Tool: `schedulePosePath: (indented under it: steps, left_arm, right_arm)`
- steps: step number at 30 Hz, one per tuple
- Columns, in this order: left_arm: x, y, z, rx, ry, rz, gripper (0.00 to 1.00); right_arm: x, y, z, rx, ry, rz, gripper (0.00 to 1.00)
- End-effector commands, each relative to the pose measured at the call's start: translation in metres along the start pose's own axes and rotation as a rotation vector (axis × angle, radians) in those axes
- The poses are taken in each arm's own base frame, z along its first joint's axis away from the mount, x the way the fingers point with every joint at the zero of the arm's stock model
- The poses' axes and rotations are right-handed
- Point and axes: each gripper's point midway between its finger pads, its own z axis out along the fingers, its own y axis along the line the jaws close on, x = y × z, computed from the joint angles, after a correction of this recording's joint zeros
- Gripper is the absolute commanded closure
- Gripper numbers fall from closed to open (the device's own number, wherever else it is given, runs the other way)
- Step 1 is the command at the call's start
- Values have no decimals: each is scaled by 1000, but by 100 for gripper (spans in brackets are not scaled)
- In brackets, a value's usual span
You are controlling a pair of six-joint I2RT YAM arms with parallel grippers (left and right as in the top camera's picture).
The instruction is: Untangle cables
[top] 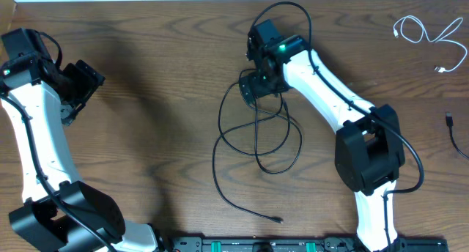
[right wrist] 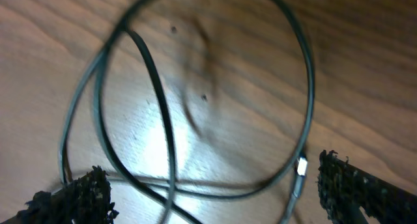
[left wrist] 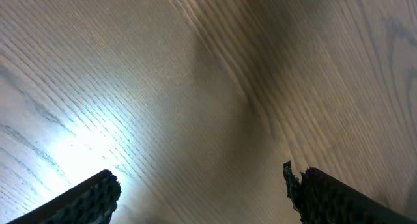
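Fingers (right wrist: 355, 188) of our right gripper (right wrist: 208, 191) stood spread over loops of the black cable (right wrist: 312, 87) mid-frame, left gripper (left wrist: 202, 191) open too; we judged pinching one strand came next.

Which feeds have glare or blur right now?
Overhead: sharp, even light, soft shadows on the table. Left wrist: glare patch lower left, dark shadow band through the middle. Right wrist: black cable blurred, glare beneath it.
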Motion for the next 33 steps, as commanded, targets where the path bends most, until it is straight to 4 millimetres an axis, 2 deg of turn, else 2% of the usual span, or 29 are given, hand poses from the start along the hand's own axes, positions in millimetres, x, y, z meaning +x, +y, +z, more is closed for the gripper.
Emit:
schedulePosePath:
  steps: [1,3,8,12,16,21,27,29,33]
  left_arm:
    - [0,1,3,-5,6,-4,11]
    - [0,2,3,-6,6,-5,11]
    - [0,1,3,-6,6,-5,11]
    - [0,1,3,-6,7,-5,11]
    - [0,1,3,-5,7,-5,11]
    - [0,1,3,-5,7,-5,11]
    - [1,1,3,-6,7,-5,11]
    - [1,1,3,-6,7,-5,11]
    - [1,2,3,-6,8,-5,11]
  right_arm:
    - [1,5,1,58,-32,17,1]
    - [4,1,7,115,-41,3,1]
    - [13,-24,17,268,-40,-6,1]
    - [24,-37,28,282,-15,13,1]
    - [37,-53,34,267,26,111,1]
    - [54,-45,38,121,114,217,1]
    - [75,-33,43,101,179,290,6]
    - [83,-30,48,108,193,304,11]
    - [98,-24,61,115,209,328,29]
